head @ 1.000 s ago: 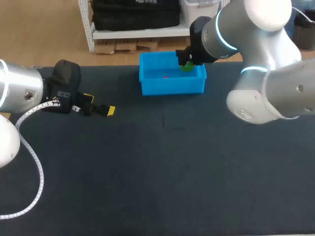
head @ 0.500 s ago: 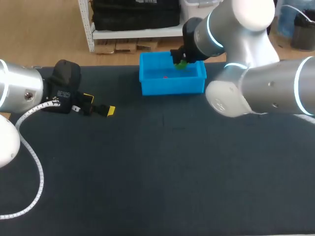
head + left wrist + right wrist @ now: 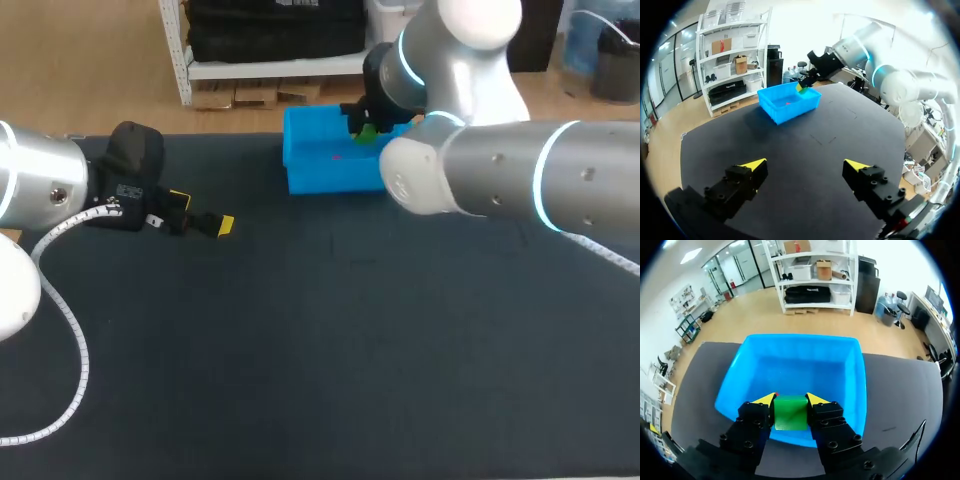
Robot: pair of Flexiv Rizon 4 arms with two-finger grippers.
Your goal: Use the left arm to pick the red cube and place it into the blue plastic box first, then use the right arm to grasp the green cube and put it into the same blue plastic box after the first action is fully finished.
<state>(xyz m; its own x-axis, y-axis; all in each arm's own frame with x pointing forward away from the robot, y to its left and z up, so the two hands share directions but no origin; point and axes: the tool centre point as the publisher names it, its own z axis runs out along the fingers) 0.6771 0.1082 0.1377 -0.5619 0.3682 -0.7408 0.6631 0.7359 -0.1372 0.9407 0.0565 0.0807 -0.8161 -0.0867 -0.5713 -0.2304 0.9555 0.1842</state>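
The right gripper (image 3: 791, 401), pinching the green cube (image 3: 791, 414) over the box (image 3: 795, 338) where the red cube (image 3: 335, 155) lies, should lower inside the walls before letting go; the left gripper (image 3: 805, 164) sits spread, well apart.

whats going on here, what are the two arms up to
The right end effector is shut on the green cube and holds it over the blue plastic box. The red cube already lies inside that box, so the first half of the job looks done. The left end effector is open and empty, off to the side above the dark table, well short of the box.
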